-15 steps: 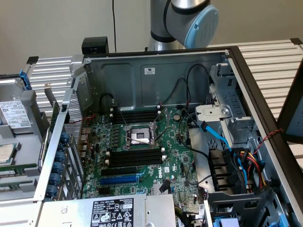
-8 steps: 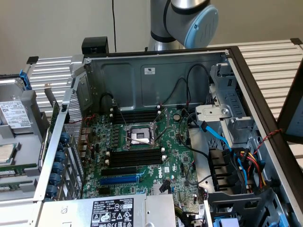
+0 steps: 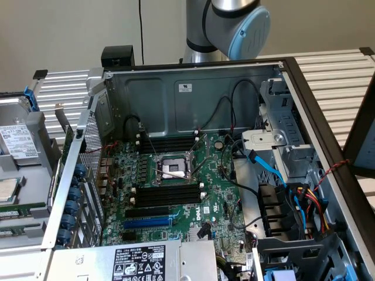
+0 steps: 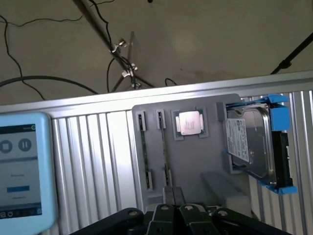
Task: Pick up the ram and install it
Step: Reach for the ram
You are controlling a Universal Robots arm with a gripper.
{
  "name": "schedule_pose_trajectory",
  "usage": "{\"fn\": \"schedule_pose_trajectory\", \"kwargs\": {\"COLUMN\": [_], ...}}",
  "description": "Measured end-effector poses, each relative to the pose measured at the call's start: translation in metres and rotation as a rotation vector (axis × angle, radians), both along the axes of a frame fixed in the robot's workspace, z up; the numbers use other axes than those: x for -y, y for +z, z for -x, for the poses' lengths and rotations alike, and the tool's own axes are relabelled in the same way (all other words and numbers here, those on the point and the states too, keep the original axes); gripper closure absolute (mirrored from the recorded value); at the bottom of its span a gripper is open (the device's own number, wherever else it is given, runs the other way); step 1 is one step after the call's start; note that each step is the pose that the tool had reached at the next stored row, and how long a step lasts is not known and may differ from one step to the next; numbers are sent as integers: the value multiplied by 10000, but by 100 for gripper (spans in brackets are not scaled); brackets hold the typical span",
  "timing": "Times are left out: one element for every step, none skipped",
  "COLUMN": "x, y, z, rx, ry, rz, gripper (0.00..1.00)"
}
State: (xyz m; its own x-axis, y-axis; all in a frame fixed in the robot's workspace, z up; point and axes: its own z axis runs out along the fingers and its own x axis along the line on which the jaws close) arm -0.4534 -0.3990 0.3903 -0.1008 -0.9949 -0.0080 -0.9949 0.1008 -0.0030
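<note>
Grey plastic holder (image 4: 195, 166) on the ribbed aluminium table (image 4: 98, 156) holds the thin dark ram stick (image 4: 164, 147) on edge, top exposed for grasping; the black fingers (image 4: 168, 195) hover near it, pressed together and empty.

I see an open case (image 3: 193, 93) with its motherboard (image 3: 176, 193); the grey tray (image 4: 195, 164) carries a CPU (image 4: 190, 122) and a hard drive (image 4: 249, 147).

Black cables (image 3: 232, 111) hang near the upper memory slots (image 3: 170, 144); lower slots (image 3: 167, 195) lie reachable.
</note>
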Motion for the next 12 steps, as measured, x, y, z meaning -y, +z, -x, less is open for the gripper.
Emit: {"fn": "schedule_pose_trajectory", "kwargs": {"x": [0, 0, 0, 0, 0, 0, 0, 0, 0, 0, 0, 0], "y": [0, 0, 0, 0, 0, 0, -1, 0, 0, 0, 0, 0], "z": [0, 0, 0, 0, 0, 0, 0, 0, 0, 0, 0, 0], "rx": [0, -1, -1, -1, -2, -2, -2, -3, -3, -4, -5, -5], "ry": [52, 63, 65, 69, 70, 70, 70, 70, 71, 71, 71, 71], "rz": [0, 0, 0, 0, 0, 0, 0, 0, 0, 0, 0, 0], "gripper": [89, 89, 89, 89, 89, 89, 89, 89, 89, 89, 89, 89]}}
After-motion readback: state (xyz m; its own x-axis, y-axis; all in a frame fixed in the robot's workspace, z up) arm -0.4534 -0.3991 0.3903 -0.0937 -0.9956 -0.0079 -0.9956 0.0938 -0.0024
